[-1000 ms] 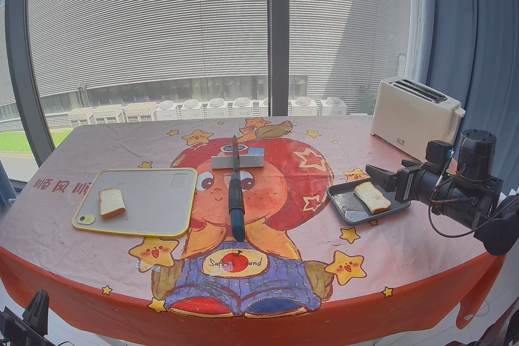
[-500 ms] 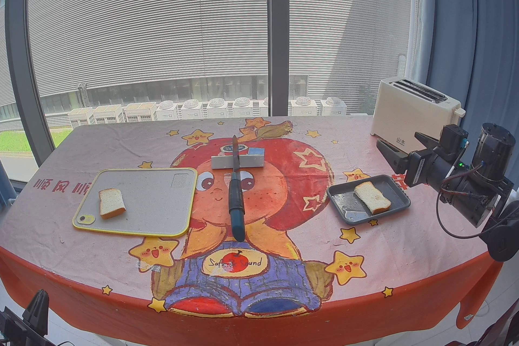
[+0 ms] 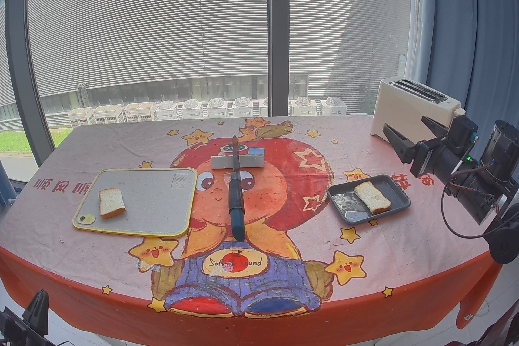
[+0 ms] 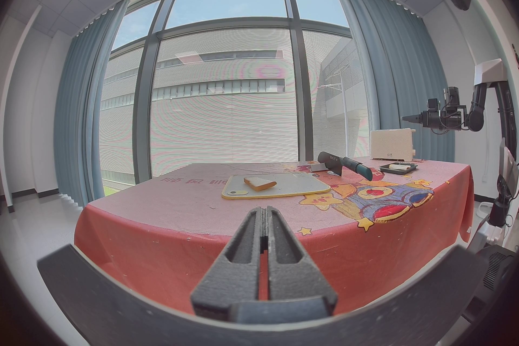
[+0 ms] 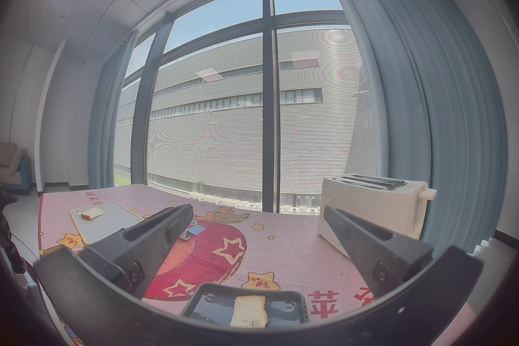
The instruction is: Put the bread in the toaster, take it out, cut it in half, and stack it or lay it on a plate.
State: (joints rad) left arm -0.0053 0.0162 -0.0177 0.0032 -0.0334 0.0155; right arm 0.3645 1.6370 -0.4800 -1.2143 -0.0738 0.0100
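One piece of bread point(image 3: 372, 197) point(image 5: 248, 311) lies on the dark tray point(image 3: 346, 211) point(image 5: 286, 306) at the table's right. Another piece of bread point(image 3: 111, 202) point(image 4: 259, 183) rests on the grey cutting board point(image 3: 151, 201) point(image 4: 292, 184) at the left. The white toaster point(image 3: 413, 114) point(image 5: 373, 204) stands at the back right. My right gripper point(image 3: 413, 135) point(image 5: 259, 217) is open and empty, raised above the table between tray and toaster. My left gripper point(image 4: 264, 255) is shut, low in front of the table's edge. A blue-handled knife point(image 3: 235, 190) rests on a small stand point(image 3: 238, 160) at the centre.
The rectangular table wears a pink cartoon cloth point(image 3: 259, 255) with an orange skirt. A window wall stands behind it and a blue curtain point(image 3: 476, 28) hangs at the right, close behind the toaster.
My right gripper has risen and drawn back from over the tray toward the toaster, leaving the bread on the tray. Nothing else moved.
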